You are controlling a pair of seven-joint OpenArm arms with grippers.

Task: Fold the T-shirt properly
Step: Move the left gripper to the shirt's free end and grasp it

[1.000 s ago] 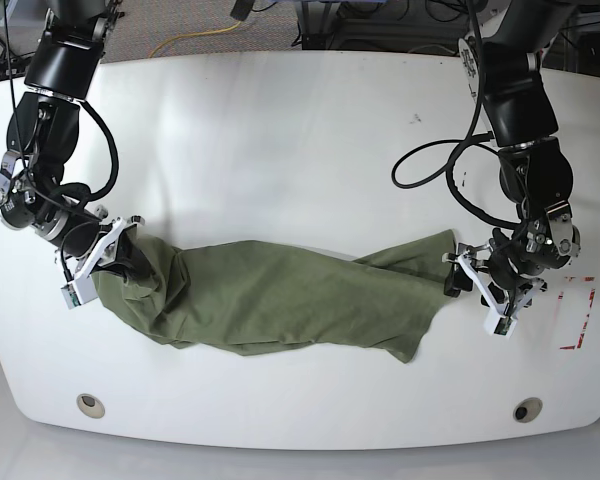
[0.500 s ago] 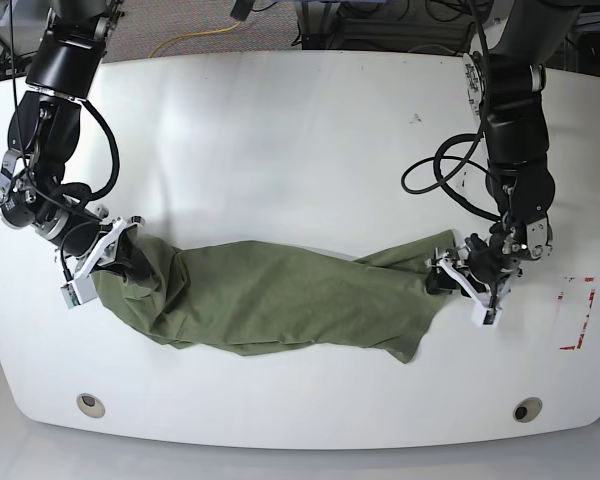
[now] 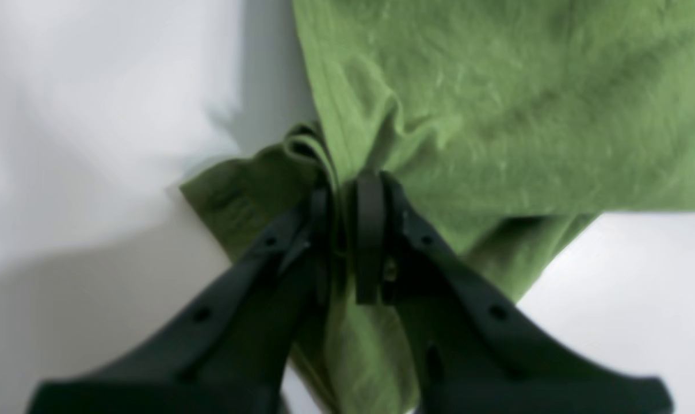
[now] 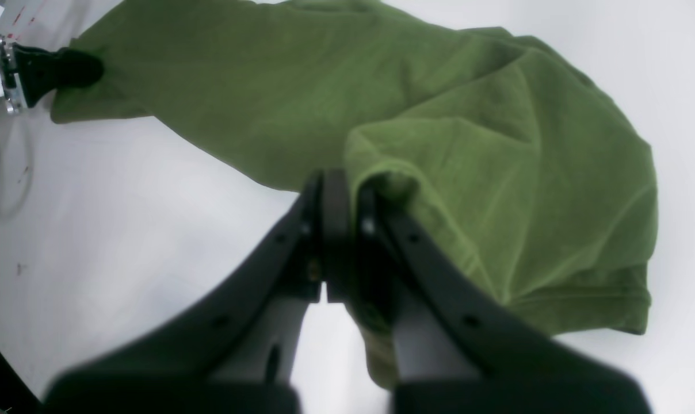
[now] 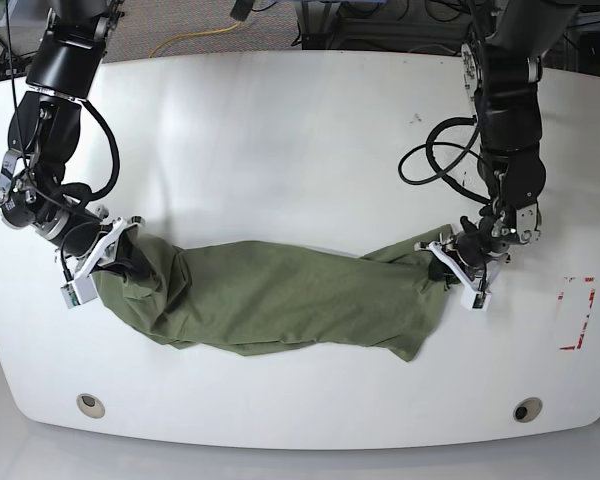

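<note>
The left gripper [image 5: 450,272] has been moving down and a little inward during the last second, and its fingers [image 3: 370,230] are now pinching a folded edge of the T-shirt [image 5: 280,300] at that end; the pinched cloth is showing between them in the left wrist view. The right gripper [image 5: 108,260] is staying where it was, and its fingers [image 4: 336,230] are pressed together on a bunched fold of the T-shirt [image 4: 439,144] at the other end. The T-shirt is lying as a long, crumpled band across the near part of the worktop, stretched between the two arms and not yet spread flat. Because the left gripper has only now closed on the cloth, the band is lying nearly as before, so I judge that the task is in its early part: the cloth must be opened before any real fold.

Around it, a red marked rectangle [image 5: 577,312] is lying near the worktop's edge beyond the left gripper, and two round holes [image 5: 91,405] are sitting near the front edge. Nothing is standing in the way; only the wrinkles and doubled layers may be hindering a clean spread.
</note>
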